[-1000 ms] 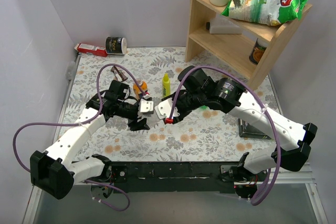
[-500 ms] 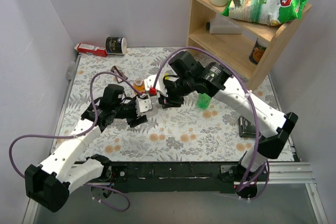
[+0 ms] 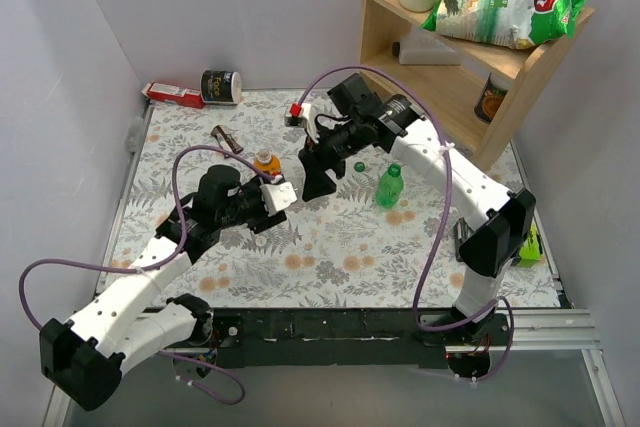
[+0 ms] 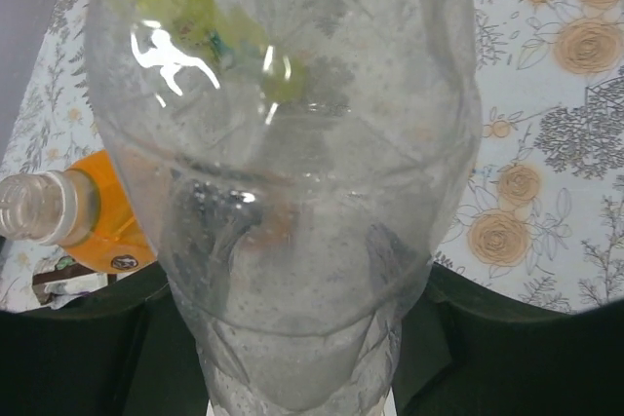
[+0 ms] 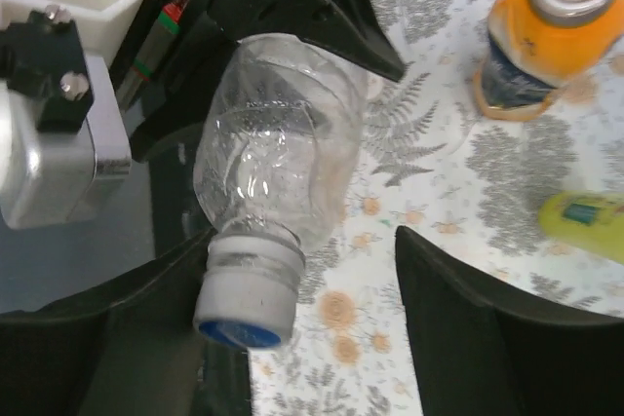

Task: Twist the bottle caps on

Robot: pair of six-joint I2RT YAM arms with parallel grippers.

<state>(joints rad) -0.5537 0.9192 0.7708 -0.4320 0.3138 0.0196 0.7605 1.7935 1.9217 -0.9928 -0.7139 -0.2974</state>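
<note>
Two fingers of the left gripper (image 3: 283,195) are clamped on the body of the clear plastic drink bottle (image 5: 278,153), its neck pointing toward the other arm. On that neck sits a small round cap (image 5: 244,314), white-sided with a blue end, between the spread-apart fingers of the right gripper (image 5: 312,270). The uncapped orange plastic bottle (image 3: 266,162) stands just beside on the flower-patterned table (image 3: 330,247). The green plastic bottle (image 3: 389,185) and a green round cap (image 3: 358,166) lie further right.
</note>
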